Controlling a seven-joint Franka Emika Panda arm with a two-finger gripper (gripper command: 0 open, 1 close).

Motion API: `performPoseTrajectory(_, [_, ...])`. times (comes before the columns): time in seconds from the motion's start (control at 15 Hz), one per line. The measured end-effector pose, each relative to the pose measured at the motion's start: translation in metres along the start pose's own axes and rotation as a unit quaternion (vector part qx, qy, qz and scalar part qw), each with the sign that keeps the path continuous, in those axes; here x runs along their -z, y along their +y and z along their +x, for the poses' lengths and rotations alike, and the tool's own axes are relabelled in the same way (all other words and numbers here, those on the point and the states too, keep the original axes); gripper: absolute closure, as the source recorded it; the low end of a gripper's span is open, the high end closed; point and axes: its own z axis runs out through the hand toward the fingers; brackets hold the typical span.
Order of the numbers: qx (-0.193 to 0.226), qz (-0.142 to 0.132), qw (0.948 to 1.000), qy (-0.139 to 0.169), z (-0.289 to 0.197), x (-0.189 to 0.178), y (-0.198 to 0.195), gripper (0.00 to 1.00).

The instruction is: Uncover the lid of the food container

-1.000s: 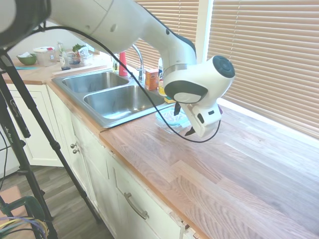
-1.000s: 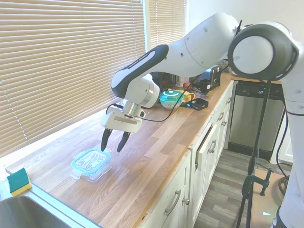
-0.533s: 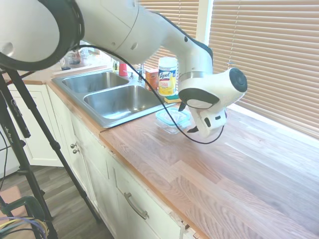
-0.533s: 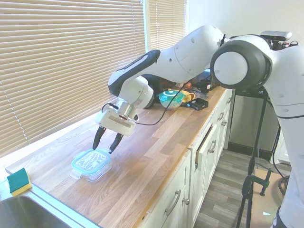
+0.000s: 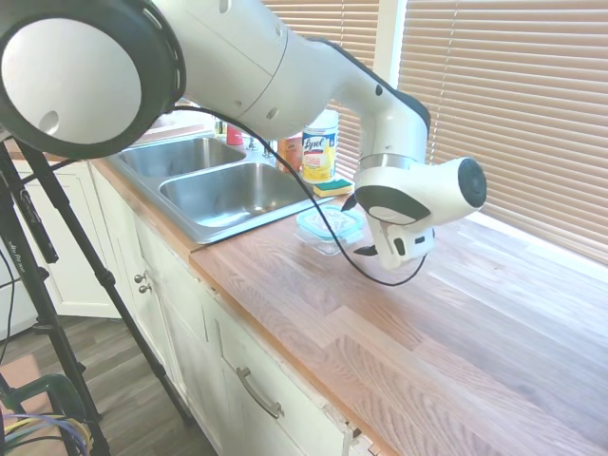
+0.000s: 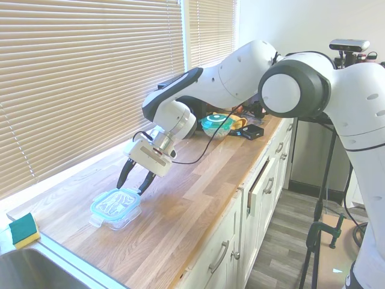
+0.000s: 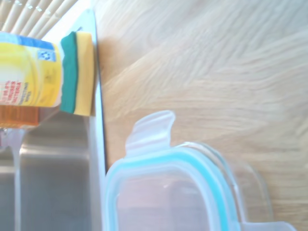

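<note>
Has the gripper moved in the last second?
Yes. The open gripper has come down and toward the lid, which stayed put on the food container.

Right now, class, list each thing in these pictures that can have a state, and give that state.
lid: still on the container, tabs sticking out.
food container: covered, upright on the counter.
pincer: open, just above the lid's edge, holding nothing.
wipes canister: upright, capped.
sponge: lying flat by the sink.
sink: basins look empty.

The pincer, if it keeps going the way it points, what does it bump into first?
Probably the lid on the food container. The open pincer points down at its near edge, though depth is hard to judge.
</note>
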Motion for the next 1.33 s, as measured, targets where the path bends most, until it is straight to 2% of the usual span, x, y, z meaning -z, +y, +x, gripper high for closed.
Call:
performPoseTrajectory(0.07, [-0.001,0.000,1.0000,-0.006,0.001,-0.002,0.000,0.00])
performPoseTrajectory(0.13, [-0.003,0.000,1.0000,-0.009,0.004,-0.004,0.001,1.00])
performPoseTrajectory(0.47, [-0.017,0.007,0.9996,-0.020,0.017,0.004,0.012,1.00])
performPoseTrajectory(1.33, [-0.007,0.013,0.9994,-0.033,0.013,-0.003,0.008,1.00])
